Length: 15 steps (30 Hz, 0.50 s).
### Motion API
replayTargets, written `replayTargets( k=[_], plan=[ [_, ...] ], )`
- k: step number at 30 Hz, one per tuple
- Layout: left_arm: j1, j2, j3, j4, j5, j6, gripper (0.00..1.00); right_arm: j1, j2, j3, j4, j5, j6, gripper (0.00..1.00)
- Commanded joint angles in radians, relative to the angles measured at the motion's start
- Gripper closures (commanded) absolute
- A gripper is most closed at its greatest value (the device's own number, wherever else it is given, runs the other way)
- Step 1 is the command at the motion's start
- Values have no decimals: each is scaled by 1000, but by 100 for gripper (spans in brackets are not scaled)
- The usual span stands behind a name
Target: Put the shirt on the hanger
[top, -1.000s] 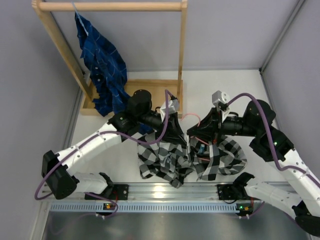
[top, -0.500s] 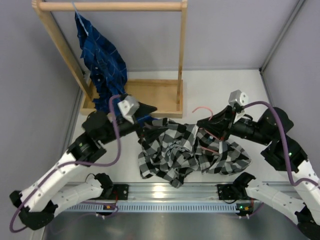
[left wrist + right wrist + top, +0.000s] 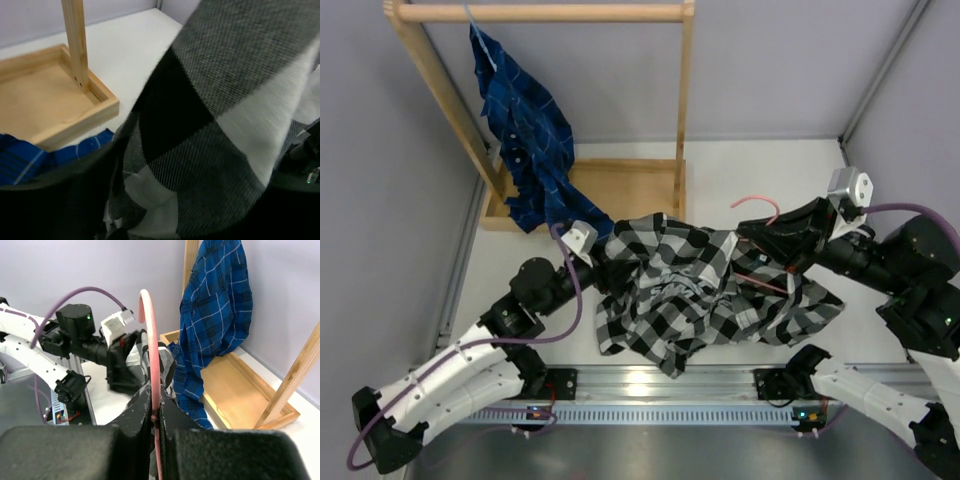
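The right gripper (image 3: pixel 156 416) is clamped on the pink hanger (image 3: pixel 148 335), whose hook rises above its fingers, while the checked shirt (image 3: pixel 685 290) lies heaped just below it and drapes over the left gripper (image 3: pixel 597 266), hiding that one's jaws.

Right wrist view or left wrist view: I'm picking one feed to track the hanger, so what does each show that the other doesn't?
Only the right wrist view shows the hanger, its pink wire pinched in the right gripper, plus the left arm beyond. Only the left wrist view shows the shirt close up, its checks draped across most of the frame. Both show the blue plaid shirt and the wooden rack base.
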Motion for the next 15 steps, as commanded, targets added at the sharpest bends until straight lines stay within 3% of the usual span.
replayTargets(
  k=[1, 3, 4, 6, 7, 10, 15],
  plan=[
    [-1, 27, 1, 165, -9, -43, 55, 9, 11, 59, 0, 7, -6, 100],
    [-1, 57, 30, 143, -141, -69, 94, 7, 5, 53, -3, 36, -5, 100],
    [-1, 62, 38, 128, -203, -85, 100, 9, 0, 50, -4, 56, -3, 100],
    [-1, 65, 45, 100, -344, -122, 100, 7, -13, 39, -6, 149, -3, 100],
    [-1, 58, 42, 62, -512, -186, 100, 7, -21, 27, -6, 189, -5, 100],
    [0, 26, 9, -5, -694, -302, 100, 7, -50, 7, 2, 341, -6, 100],
    [0, 19, -27, 17, -661, -324, 100, 7, -50, 17, 3, 316, -9, 100]
  ],
)
